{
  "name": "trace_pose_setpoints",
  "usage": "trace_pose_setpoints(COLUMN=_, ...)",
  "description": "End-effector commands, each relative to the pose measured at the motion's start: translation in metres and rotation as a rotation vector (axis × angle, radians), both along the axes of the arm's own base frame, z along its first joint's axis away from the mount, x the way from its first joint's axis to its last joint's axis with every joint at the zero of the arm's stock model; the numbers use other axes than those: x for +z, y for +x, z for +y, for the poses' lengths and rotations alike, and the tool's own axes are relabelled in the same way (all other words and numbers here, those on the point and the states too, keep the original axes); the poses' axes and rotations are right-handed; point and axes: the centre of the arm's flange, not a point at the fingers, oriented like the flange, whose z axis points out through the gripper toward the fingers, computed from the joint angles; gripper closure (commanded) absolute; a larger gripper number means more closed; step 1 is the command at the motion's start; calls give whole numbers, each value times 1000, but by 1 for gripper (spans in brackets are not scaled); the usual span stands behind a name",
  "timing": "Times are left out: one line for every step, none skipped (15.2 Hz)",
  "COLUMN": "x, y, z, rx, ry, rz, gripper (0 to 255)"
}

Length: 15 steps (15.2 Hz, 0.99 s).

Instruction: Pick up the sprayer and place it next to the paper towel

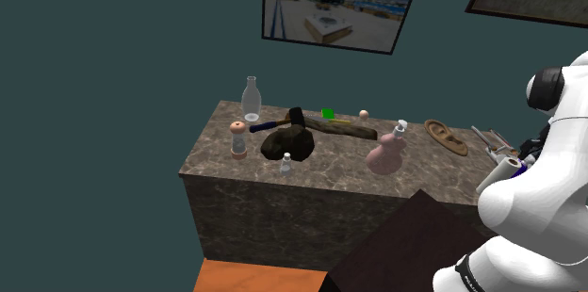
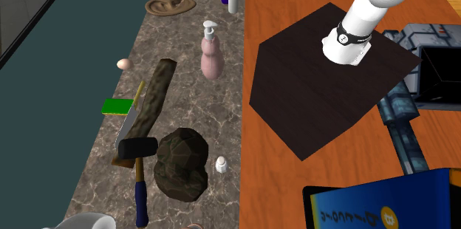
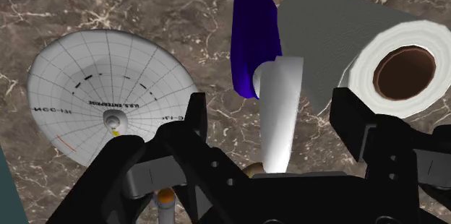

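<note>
My gripper (image 3: 271, 101) hangs spread above the marble counter (image 2: 198, 109), one finger on each side of the blue sprayer (image 3: 253, 38) and its white head, neither touching. I see the sprayer lying just beside the paper towel (image 3: 340, 49) near the counter's corner, with a white saucer model (image 3: 108, 92) close by.

Shoulder view dim; second exterior view brighter; wrist view evenly lit.
</note>
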Motion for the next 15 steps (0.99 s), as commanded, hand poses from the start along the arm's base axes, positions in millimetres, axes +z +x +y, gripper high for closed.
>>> trace_pose_setpoints(x=0, y=0, z=0, rx=0, ry=0, rz=0, gripper=0)
trace_pose_setpoints(x=0, y=0, z=0, rx=0, ry=0, rz=0, gripper=0)
trace_pose_setpoints(x=0, y=0, z=0, rx=0, ry=0, rz=0, gripper=0)
trace_pose_setpoints(x=0, y=0, z=0, rx=0, ry=0, rz=0, gripper=0)
trace_pose_setpoints(x=13, y=0, z=0, rx=0, ry=0, rz=0, gripper=0)
trace_pose_setpoints(x=26, y=-1, z=1, rx=0, ry=0, rz=0, gripper=0)
trace_pose_setpoints(x=40, y=-1, z=1, rx=0, ry=0, rz=0, gripper=0)
trace_pose_setpoints(x=50, y=-2, z=1, rx=0, ry=0, rz=0, gripper=0)
trace_pose_setpoints(x=50, y=-2, z=1, rx=0, ry=0, rz=0, gripper=0)
trace_pose_setpoints(x=50, y=-2, z=1, rx=0, ry=0, rz=0, gripper=0)
trace_pose_setpoints(x=50, y=-2, z=1, rx=0, ry=0, rz=0, gripper=0)
trace_pose_setpoints(x=50, y=-2, z=1, rx=0, ry=0, rz=0, gripper=0)
trace_pose_setpoints(x=50, y=-2, z=1, rx=0, ry=0, rz=0, gripper=0)
trace_pose_setpoints(x=50, y=-2, z=1, rx=0, ry=0, rz=0, gripper=0)
trace_pose_setpoints(x=50, y=-2, z=1, rx=0, ry=0, rz=0, gripper=0)
